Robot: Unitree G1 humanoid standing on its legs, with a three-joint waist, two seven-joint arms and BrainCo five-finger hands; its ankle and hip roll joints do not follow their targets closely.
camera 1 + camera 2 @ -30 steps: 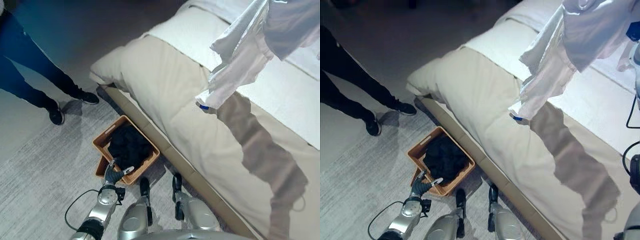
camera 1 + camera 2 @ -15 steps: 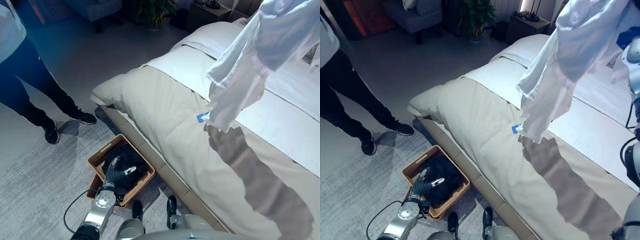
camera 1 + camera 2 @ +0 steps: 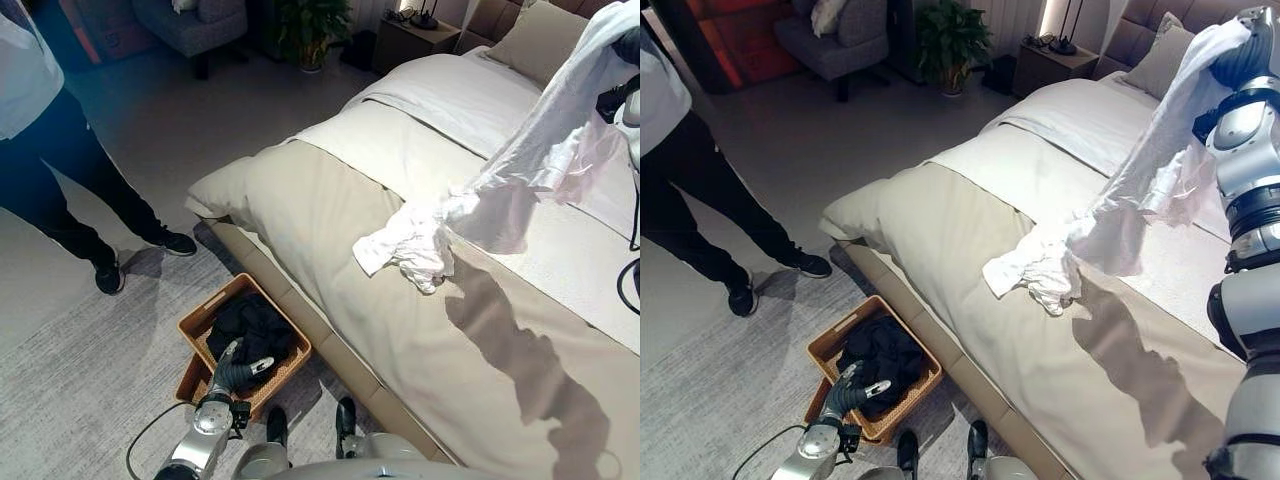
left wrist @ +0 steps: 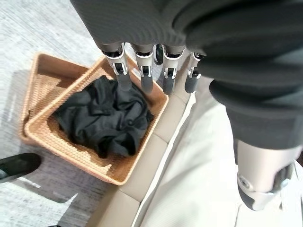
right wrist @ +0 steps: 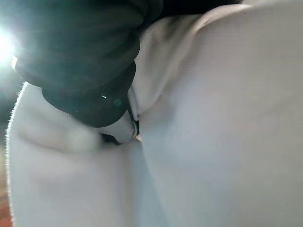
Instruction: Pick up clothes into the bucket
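Right robot hand (image 3: 1241, 50), raised over the bed (image 3: 970, 230), is clenched on a white shirt (image 3: 1140, 190); its hem trails onto the bedcover. The right wrist view confirms cloth wrapped against the hand. Left robot hand (image 4: 156, 71) hangs with fingers straight, holding nothing, above the wicker basket (image 3: 200, 325) of dark clothes (image 3: 250, 325) on the floor beside the bed edge. A person (image 3: 60, 150) stands beyond the basket.

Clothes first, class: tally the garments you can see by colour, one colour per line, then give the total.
White garment, held up over the bed by the right hand: 1
Black garment in the basket: 1
Total: 2
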